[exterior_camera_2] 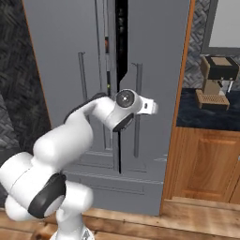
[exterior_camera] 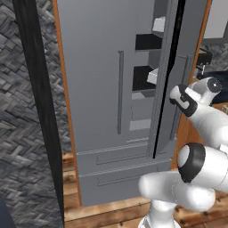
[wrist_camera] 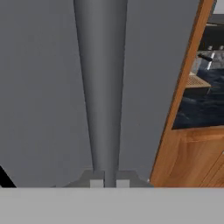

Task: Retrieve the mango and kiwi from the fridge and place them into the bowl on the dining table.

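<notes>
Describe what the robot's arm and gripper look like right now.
The arm is glossy white, built of rounded, bulbous segments with black bands at the joints and a round grey cap at the wrist. The gripper shows two small squared grey fingertips. No cables or markings are visible.

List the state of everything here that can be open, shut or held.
Left matte grey fridge door: closed.
Right matte grey fridge door: ajar, with a dark gap and white shelves showing beside it.
Grey fridge drawers: both closed.
Two-finger gripper: closed around the long thin bar handle of the right door.
Brown wooden cabinet door: closed.
</notes>
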Controlling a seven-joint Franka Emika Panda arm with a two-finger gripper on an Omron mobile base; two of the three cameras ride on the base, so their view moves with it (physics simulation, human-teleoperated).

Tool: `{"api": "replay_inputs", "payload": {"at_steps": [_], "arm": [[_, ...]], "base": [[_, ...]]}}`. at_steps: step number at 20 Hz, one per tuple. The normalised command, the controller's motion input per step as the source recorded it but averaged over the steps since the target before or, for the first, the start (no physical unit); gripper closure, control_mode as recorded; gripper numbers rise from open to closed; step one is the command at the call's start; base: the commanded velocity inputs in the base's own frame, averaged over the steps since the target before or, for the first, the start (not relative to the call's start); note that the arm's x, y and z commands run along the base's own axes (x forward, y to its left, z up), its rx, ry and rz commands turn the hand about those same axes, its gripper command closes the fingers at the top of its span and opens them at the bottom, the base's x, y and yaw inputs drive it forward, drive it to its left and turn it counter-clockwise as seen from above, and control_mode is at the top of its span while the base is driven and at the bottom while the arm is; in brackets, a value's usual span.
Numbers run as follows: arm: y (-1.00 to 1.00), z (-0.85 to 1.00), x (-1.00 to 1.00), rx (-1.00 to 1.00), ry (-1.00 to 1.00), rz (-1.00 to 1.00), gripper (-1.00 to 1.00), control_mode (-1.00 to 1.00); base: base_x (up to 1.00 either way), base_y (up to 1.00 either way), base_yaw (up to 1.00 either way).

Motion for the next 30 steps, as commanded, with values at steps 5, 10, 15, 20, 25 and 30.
{"api": "replay_inputs", "payload": {"at_steps": [5,10,15,20,25,30], "arm": [[-1.0,0.07,-1.0,0.01,0.03,-0.03,1.0,-1.0],[-0.75,0.15,-1.0,0.0,0.0,0.0,1.0,-1.0],[0.01,0.34,-1.0,-0.03,-0.01,0.0,1.0,-1.0],[0.72,0.36,-0.93,-0.19,-0.03,0.0,-1.0,-1.0],[0.94,0.34,-0.48,-0.31,0.0,0.05,-1.0,-1.0],[0.74,0.5,-0.1,-0.46,0.01,0.05,-1.0,-1.0]], "base": [[0.0,0.0,0.0],[0.0,0.0,0.0],[0.0,0.0,0.0],[0.0,0.0,0.0],[0.0,0.0,0.0],[0.0,0.0,0.0]]}}
